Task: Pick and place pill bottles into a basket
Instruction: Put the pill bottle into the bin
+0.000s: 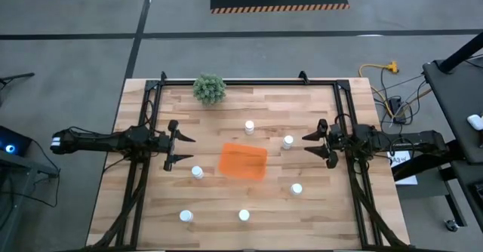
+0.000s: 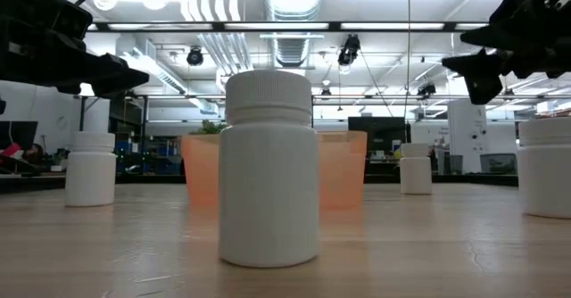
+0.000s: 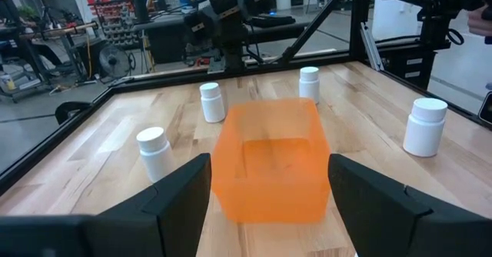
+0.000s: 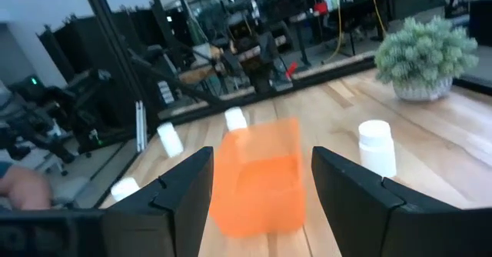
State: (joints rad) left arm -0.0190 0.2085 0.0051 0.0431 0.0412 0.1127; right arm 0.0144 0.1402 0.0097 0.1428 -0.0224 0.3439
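Wooden planks made up the tabletop, ringed by a dark frame on a grey floor. Nearest the front edge stood two pill bottles, with a third a little farther back on the right and a fourth on the left. At the middle lay the orange basket, holding nothing and touching none of them. Level with it, the left hand hovered at the left side and the right hand at the right, both with fingers spread and gripping nothing. Beyond the basket stood two more bottles, and a small green plant sat at the far edge.
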